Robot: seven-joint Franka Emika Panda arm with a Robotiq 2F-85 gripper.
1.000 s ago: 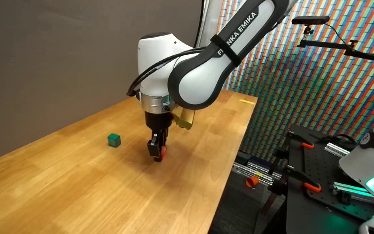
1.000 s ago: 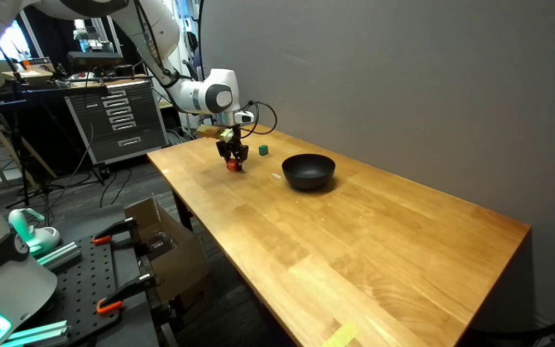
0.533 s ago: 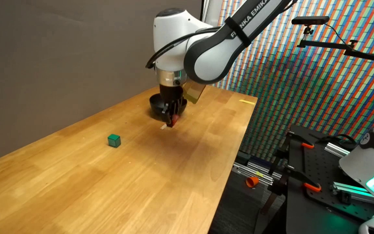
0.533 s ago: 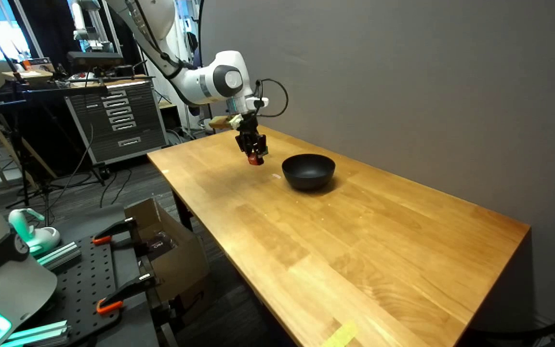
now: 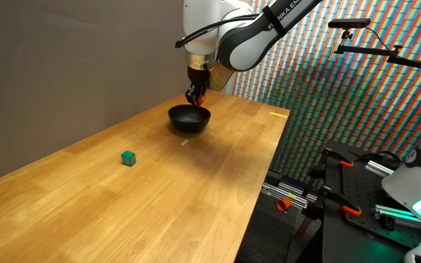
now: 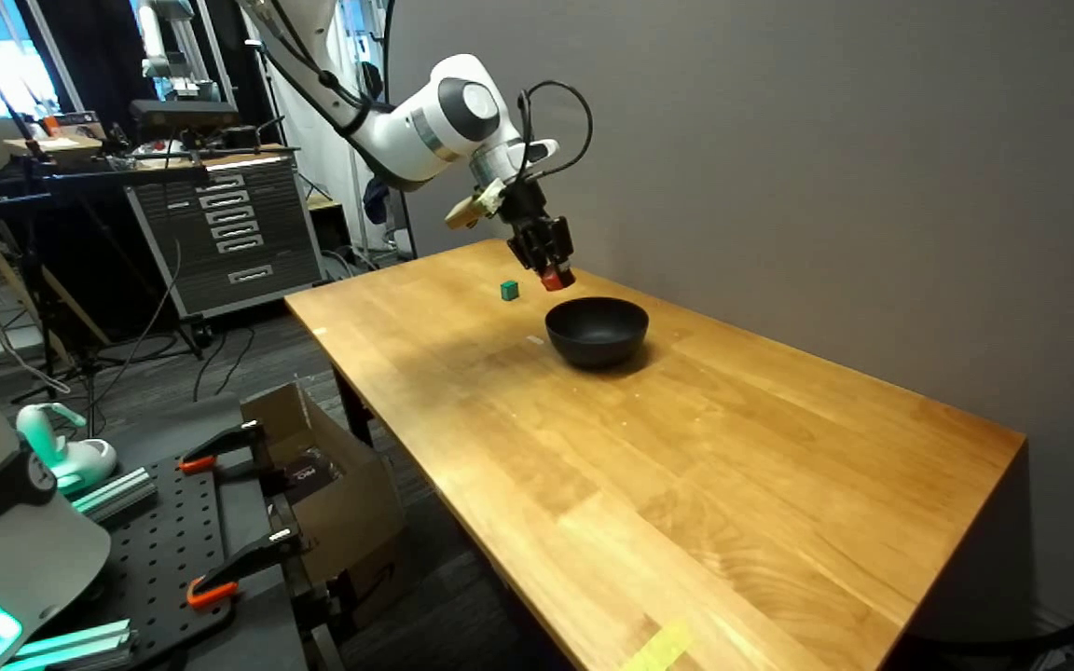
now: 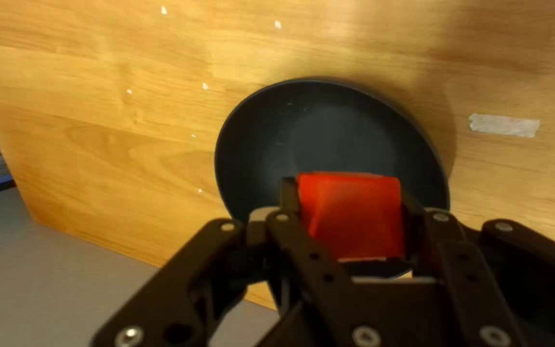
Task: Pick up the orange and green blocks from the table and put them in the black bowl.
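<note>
My gripper (image 7: 347, 202) is shut on the orange-red block (image 7: 352, 217). The block also shows in both exterior views (image 5: 201, 99) (image 6: 557, 278). The gripper holds it in the air above the black bowl, near its rim. The black bowl (image 5: 189, 123) stands upright on the table and looks empty in the wrist view (image 7: 340, 137). It also shows in an exterior view (image 6: 598, 343). The green block (image 5: 128, 158) lies on the table some way from the bowl, and also shows in an exterior view (image 6: 509, 291). It is out of the wrist view.
The wooden table (image 6: 733, 485) runs along a grey wall (image 6: 779, 186). A pale tape strip (image 7: 504, 125) is on the table beside the bowl. Yellow tape (image 5: 278, 114) marks a far table corner. Clamps (image 6: 239, 573) sit on the robot's base stand.
My gripper has lifted the orange-red block from the table and carried it over to the bowl, tilting somewhat. The green block and the bowl have not moved.
</note>
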